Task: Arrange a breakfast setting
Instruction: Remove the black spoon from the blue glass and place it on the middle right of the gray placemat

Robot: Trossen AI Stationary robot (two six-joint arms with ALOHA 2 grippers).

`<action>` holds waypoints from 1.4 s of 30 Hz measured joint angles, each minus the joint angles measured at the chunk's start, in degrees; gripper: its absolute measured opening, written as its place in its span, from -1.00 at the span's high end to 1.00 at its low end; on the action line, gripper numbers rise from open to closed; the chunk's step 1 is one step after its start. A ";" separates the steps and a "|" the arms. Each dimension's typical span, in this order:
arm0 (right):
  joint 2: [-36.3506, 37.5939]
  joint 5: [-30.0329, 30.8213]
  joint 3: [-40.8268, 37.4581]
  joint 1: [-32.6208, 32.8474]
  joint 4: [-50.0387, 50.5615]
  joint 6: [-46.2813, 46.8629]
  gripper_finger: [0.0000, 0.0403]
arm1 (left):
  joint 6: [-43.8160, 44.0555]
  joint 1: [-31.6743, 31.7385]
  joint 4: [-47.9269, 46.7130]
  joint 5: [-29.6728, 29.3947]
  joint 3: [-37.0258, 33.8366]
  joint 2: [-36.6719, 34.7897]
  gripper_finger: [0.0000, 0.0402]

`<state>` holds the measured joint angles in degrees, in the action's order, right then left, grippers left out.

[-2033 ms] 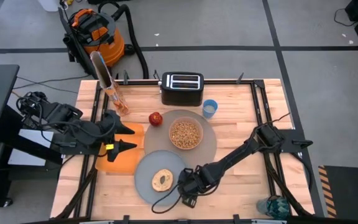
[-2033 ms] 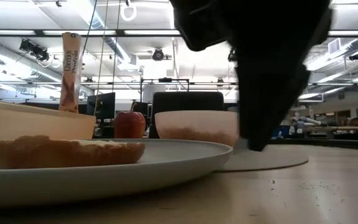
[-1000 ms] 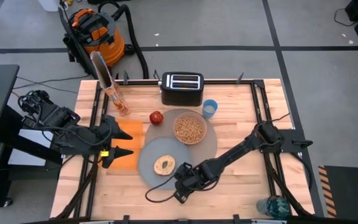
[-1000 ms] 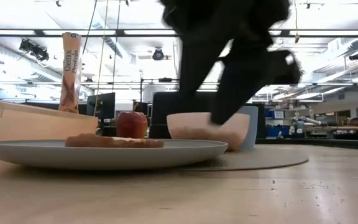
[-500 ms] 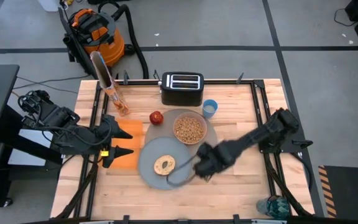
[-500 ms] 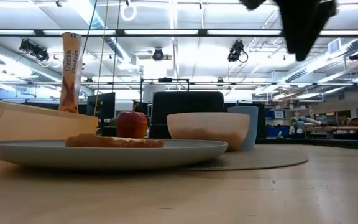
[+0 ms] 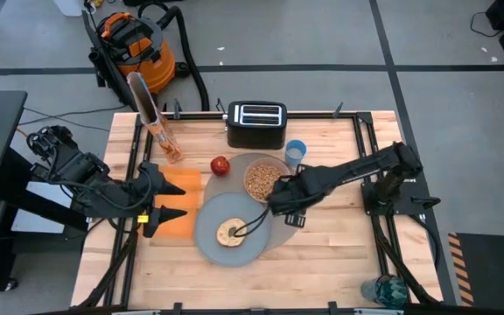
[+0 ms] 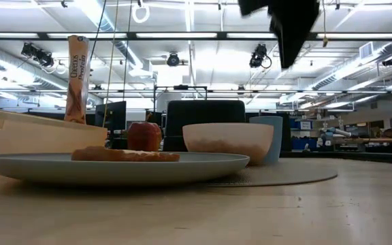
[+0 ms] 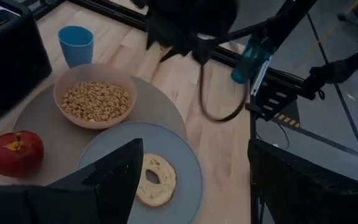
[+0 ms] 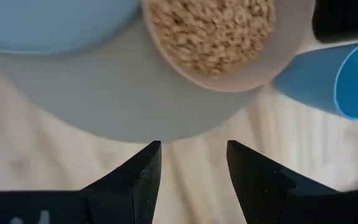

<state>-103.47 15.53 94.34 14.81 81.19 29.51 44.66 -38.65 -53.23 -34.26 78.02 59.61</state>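
The grey-blue plate [image 7: 213,245] lies partly on the round grey placemat [image 7: 297,203] and carries the round toasted bread [image 7: 230,232]. The pale pink bowl [image 7: 265,181] of cereal sits on the placemat. The red apple [image 7: 220,165] is at the placemat's far left edge, and the blue cup [image 7: 296,151] stands beyond the bowl. My right gripper [image 10: 191,163] is open and empty, above the placemat's right side near the bowl [image 10: 213,31]. My left gripper [image 7: 176,199] is open over the orange napkin [image 7: 186,188]. The spoon is out of view.
The black toaster [image 7: 256,124] stands at the far edge. The cereal box [image 7: 151,114] stands at the far left. Bare wood lies to the right of the placemat and along the near edge. A dark cable loop hangs from my right arm over the plate.
The plate with the bread has slid a little toward the far edge, farther onto the placemat, then stayed still. My right gripper has risen from the plate's near right rim and gone toward the far right, to a place above the placemat beside the bowl.
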 joint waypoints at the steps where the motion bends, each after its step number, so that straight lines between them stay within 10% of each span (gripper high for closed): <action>1: 0.64 -1.26 1.25 0.53 0.41 1.37 0.06 | 0.01 -0.02 0.17 0.00 0.00 0.00 -0.48; 16: 3.51 -28.48 26.60 17.91 8.63 54.82 0.14 | -10.58 3.15 10.97 -0.65 -1.57 5.68 -0.48; 29: 4.75 -43.86 26.41 35.90 8.62 90.45 0.12 | -12.62 5.27 11.41 -0.55 -1.57 8.38 -0.48; 42: 4.42 -41.26 14.61 42.38 8.25 105.93 -0.22 | -14.28 5.40 11.86 -0.46 -1.57 8.31 -0.48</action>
<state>-99.04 -25.73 108.95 57.19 89.44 135.44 30.38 -33.24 -41.36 -34.71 76.44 67.92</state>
